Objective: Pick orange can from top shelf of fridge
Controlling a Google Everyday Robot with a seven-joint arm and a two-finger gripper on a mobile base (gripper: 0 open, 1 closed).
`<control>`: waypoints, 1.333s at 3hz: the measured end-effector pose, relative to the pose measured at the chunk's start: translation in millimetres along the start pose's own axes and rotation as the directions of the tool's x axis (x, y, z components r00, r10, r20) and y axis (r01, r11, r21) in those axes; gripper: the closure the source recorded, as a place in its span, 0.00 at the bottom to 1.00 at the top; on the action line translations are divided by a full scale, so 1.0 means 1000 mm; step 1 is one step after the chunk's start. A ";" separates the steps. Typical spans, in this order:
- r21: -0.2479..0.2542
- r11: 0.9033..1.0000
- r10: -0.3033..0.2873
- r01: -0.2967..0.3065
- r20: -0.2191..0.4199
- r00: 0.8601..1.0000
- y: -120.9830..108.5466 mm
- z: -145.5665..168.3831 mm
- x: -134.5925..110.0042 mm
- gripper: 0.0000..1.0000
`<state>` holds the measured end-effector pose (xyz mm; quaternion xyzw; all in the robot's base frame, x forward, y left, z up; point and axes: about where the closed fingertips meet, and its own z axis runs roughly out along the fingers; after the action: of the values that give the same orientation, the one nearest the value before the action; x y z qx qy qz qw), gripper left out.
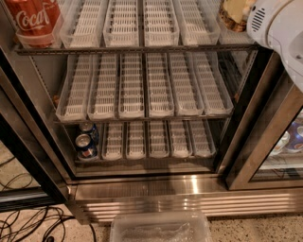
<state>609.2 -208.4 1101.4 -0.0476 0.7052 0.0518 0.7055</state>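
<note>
The speckled floor [251, 230] carries the fridge [189, 191], what looks like a clear plastic tub [161, 228] before it, and dark cables [28, 226] at left. The gripper is hidden past the white arm [279, 28], top right.
</note>
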 end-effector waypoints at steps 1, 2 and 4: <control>-0.004 1.000 0.019 -0.019 -0.005 1.000 -0.002 -0.005 0.000 1.00; -0.141 0.989 0.054 -0.054 -0.008 0.999 0.030 -0.024 -0.019 1.00; -0.167 0.985 0.039 -0.049 -0.064 0.997 0.040 -0.027 0.011 1.00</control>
<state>577.1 -172.5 1090.4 -0.0930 0.7201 0.1253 0.6761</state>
